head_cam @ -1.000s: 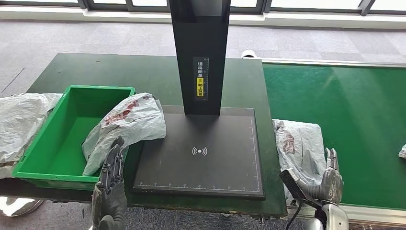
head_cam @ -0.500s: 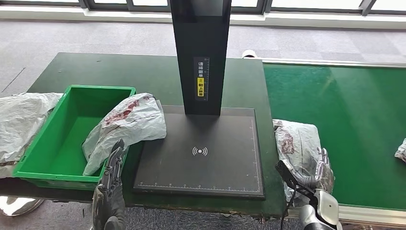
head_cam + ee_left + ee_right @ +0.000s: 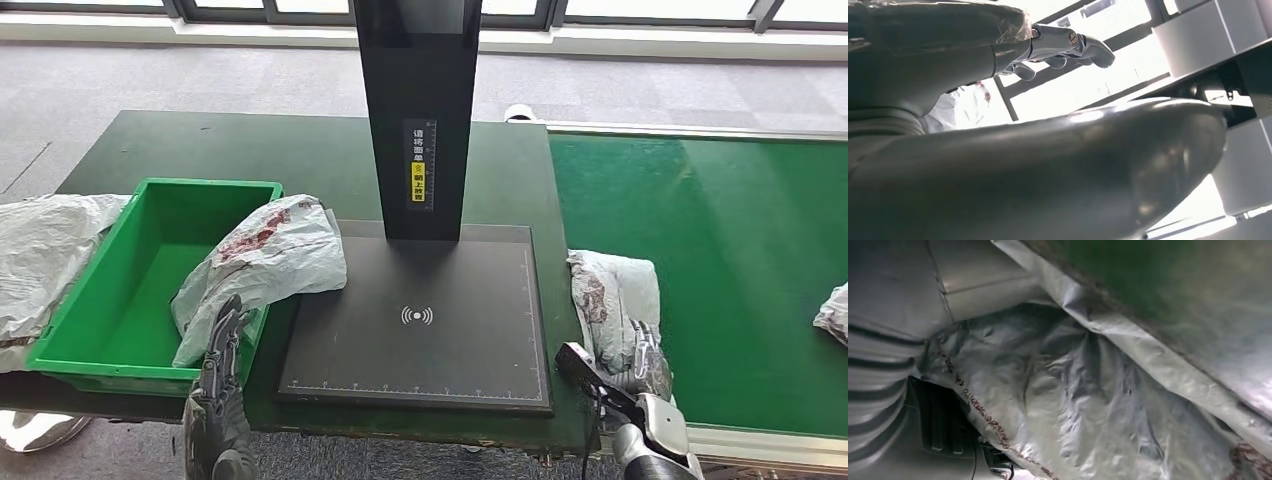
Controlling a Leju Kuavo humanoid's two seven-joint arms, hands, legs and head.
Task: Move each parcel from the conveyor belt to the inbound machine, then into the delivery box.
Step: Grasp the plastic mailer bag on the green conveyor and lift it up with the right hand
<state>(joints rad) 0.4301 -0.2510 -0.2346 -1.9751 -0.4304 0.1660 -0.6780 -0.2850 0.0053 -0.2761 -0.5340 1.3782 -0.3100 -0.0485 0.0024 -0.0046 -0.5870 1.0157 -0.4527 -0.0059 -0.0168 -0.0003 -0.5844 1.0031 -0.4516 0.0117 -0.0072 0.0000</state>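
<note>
At the far left, a crumpled grey plastic bag (image 3: 40, 255) lies beside the green delivery box (image 3: 120, 290). A grey parcel with red print (image 3: 262, 262) is draped over the box's right wall, partly on the black scanner platform (image 3: 420, 320) of the inbound machine (image 3: 418, 110). The left hand (image 3: 222, 375) hangs just below that parcel at the table edge, fingers extended and holding nothing. At the green conveyor belt's (image 3: 720, 260) left end lies a second grey parcel (image 3: 612, 300); the right hand (image 3: 640, 365) rests on its near end, but I cannot tell whether the fingers grasp it. Another parcel (image 3: 833, 312) sits at the right edge.
</note>
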